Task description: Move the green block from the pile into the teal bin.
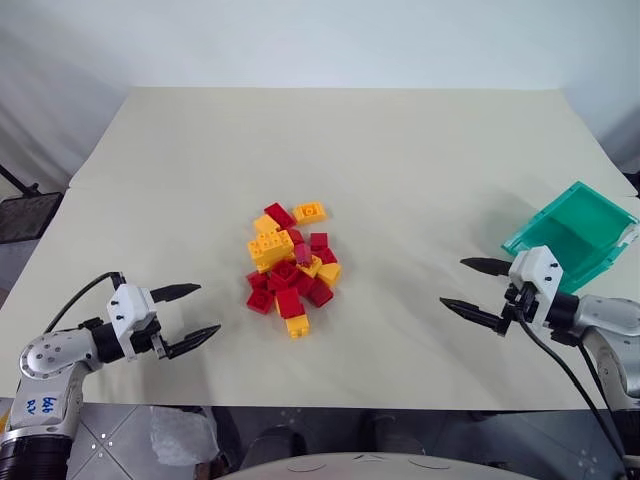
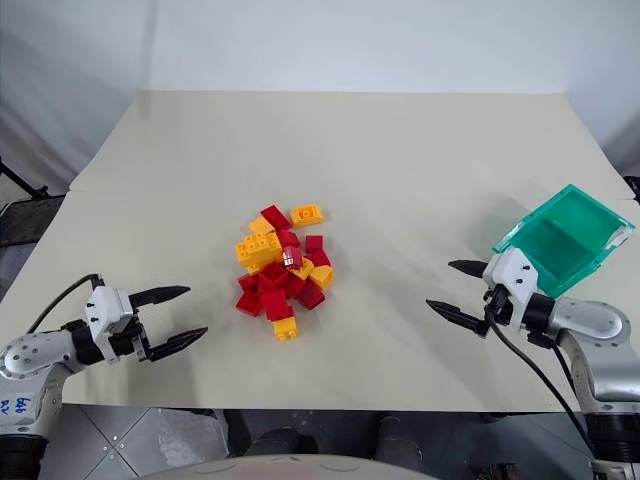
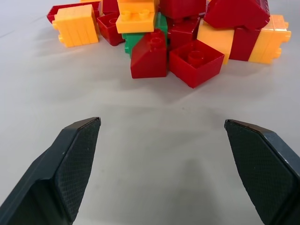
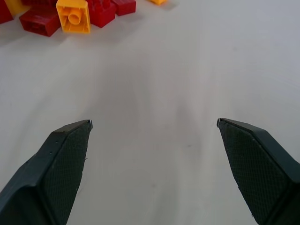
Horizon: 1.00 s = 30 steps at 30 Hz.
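In the left eye view, handwritten marks on a white sticker on the left forearm are too small to read. The left gripper [image 1: 193, 312] hovers low over the near left of the cream table [image 1: 400, 150], its two black tapered fingers spread wide and empty, pointing inward toward the pile [image 1: 290, 265] of glossy red and yellow-orange studded bricks at the table's middle. The right gripper [image 1: 468, 288], equally wide and empty, points inward from the right, just beside the translucent teal bin [image 1: 575, 232] tilted at the table's right edge.

In the left wrist view, the green block [image 3: 133, 41] sits wedged in the pile beneath a yellow brick [image 3: 136, 16] and behind a red sloped brick [image 3: 149, 56].

In the right wrist view, textured fingers [image 4: 61, 164] frame bare tabletop.
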Each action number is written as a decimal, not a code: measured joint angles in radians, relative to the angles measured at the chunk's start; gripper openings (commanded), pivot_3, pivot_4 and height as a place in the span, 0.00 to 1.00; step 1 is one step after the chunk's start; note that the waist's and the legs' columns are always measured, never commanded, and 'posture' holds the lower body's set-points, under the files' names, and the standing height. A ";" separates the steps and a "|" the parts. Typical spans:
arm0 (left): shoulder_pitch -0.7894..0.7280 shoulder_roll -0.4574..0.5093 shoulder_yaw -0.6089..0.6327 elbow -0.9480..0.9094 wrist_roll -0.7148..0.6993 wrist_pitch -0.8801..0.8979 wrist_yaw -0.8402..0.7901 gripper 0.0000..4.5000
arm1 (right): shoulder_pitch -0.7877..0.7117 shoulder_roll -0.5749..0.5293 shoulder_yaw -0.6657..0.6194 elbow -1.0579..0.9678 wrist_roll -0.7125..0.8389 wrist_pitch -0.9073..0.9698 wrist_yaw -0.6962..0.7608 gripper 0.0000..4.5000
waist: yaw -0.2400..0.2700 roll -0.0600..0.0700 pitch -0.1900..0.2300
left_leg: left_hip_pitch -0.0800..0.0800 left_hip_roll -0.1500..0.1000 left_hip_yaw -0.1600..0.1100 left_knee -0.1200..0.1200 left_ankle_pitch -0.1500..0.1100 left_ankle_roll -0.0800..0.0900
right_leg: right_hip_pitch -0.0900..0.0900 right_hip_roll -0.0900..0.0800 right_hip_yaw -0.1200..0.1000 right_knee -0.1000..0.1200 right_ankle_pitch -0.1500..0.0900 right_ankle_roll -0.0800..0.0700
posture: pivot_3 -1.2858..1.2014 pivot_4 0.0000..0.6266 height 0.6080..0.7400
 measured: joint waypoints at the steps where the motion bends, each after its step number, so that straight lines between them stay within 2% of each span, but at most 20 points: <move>1: -0.006 0.000 0.000 0.000 0.000 0.003 0.001 1.00 | -0.004 0.000 0.000 0.000 0.000 0.000 0.000 1.00 | 0.000 0.000 0.000 | 0.000 0.000 0.000 0.000 0.000 0.000 | 0.000 0.000 0.000 0.000 0.000 0.000 | 0.52 0.24 1.00; 9: -0.007 0.001 0.012 -0.050 -0.003 0.131 0.107 1.00 | -0.025 0.008 0.003 0.013 0.000 0.000 0.001 1.00 | -0.001 0.000 0.000 | 0.000 0.000 0.000 0.000 0.000 0.000 | 0.000 0.000 0.001 0.001 0.000 0.000 | 0.52 0.24 1.00; 13: -0.006 0.002 0.027 -0.059 -0.013 0.114 0.088 1.00 | -0.049 0.015 0.009 0.030 0.000 0.000 0.010 1.00 | -0.002 0.000 0.000 | 0.000 0.000 0.001 0.000 0.000 0.000 | 0.000 0.000 0.001 0.001 0.000 0.000 | 0.52 0.24 1.00; 16: -0.006 0.004 0.035 -0.075 -0.031 0.106 0.076 0.88 | -0.076 0.025 0.029 0.042 0.008 0.012 0.017 1.00 | -0.003 0.000 0.000 | 0.001 0.000 0.001 0.000 0.000 0.000 | 0.000 0.000 0.001 0.001 0.000 0.000 | 0.52 0.24 1.00; 24: 0.051 0.005 0.071 -0.294 -0.188 0.199 0.005 0.32 | -0.109 0.026 0.034 0.005 0.096 0.083 0.106 1.00 | 0.001 0.000 0.000 | 0.000 0.000 0.000 0.001 0.000 0.000 | 0.000 0.000 0.008 0.001 0.000 0.000 | 0.52 0.24 1.00; 28: 0.031 0.014 0.053 -0.383 -0.224 0.259 -0.004 0.05 | -0.109 0.026 0.035 -0.007 0.106 0.083 0.131 1.00 | 0.000 0.000 0.000 | 0.000 0.000 0.001 0.001 0.000 0.000 | 0.000 0.000 0.009 0.001 0.000 0.000 | 0.52 0.24 1.00; 29: 0.014 0.014 0.033 -0.404 -0.225 0.280 0.005 0.00 | -0.112 0.027 0.036 -0.007 0.106 0.083 0.129 1.00 | 0.002 0.000 0.000 | 0.000 0.000 0.001 0.002 0.000 0.000 | 0.000 0.000 0.009 0.002 0.000 0.000 | 0.52 0.24 1.00; 30: -0.012 0.014 0.004 -0.424 -0.223 0.305 0.020 0.00 | -0.117 0.028 0.037 -0.008 0.106 0.083 0.126 1.00 | 0.003 0.000 0.000 | 0.000 -0.001 0.001 0.002 0.000 0.000 | 0.000 0.000 0.009 0.003 0.000 0.000 | 0.52 0.24 1.00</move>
